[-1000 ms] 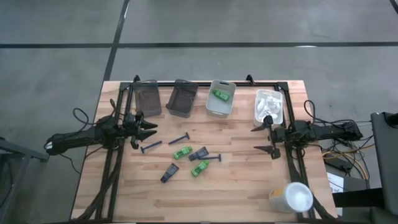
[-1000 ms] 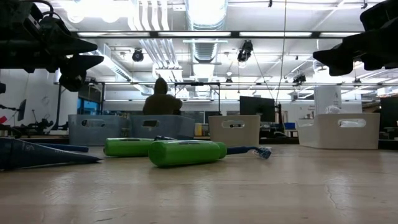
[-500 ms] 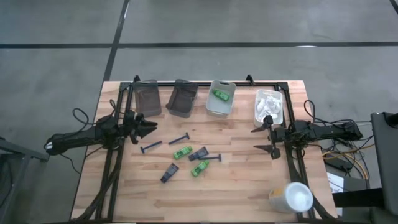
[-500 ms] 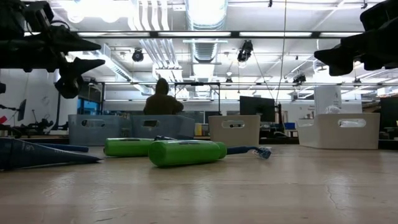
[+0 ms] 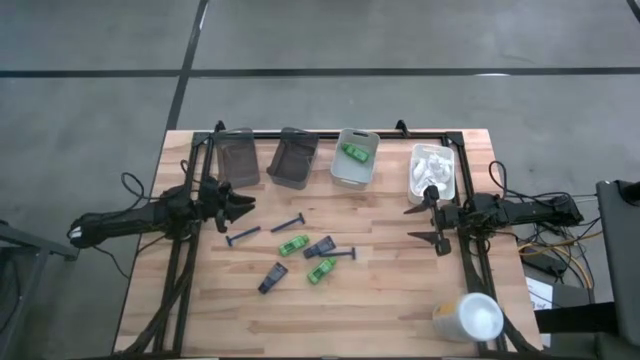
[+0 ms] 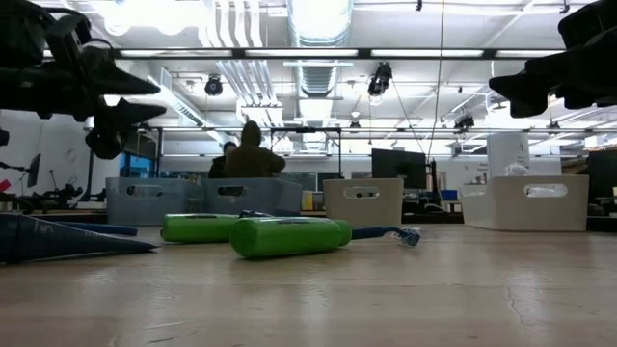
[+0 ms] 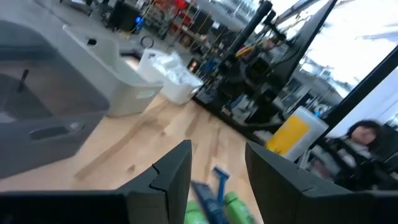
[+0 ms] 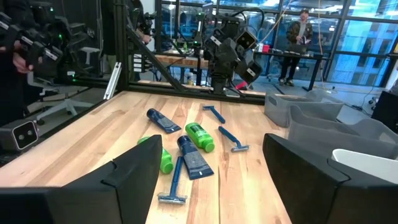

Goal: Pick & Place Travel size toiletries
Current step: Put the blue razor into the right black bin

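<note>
Hovering above the table's left side, your left gripper (image 5: 243,208) has its fingers parted and empty, just beside a dark blue razor (image 5: 241,237). Your right gripper (image 5: 428,225) waits wide open, holding nothing, near the white bin (image 5: 451,184) of wrapped packets (image 5: 431,166). Green packs (image 5: 293,245) and blue pieces (image 5: 272,277) lie mid-table.

Two green packs (image 6: 289,236) on table (image 6: 386,299); bins (image 6: 525,203) behind.
</note>
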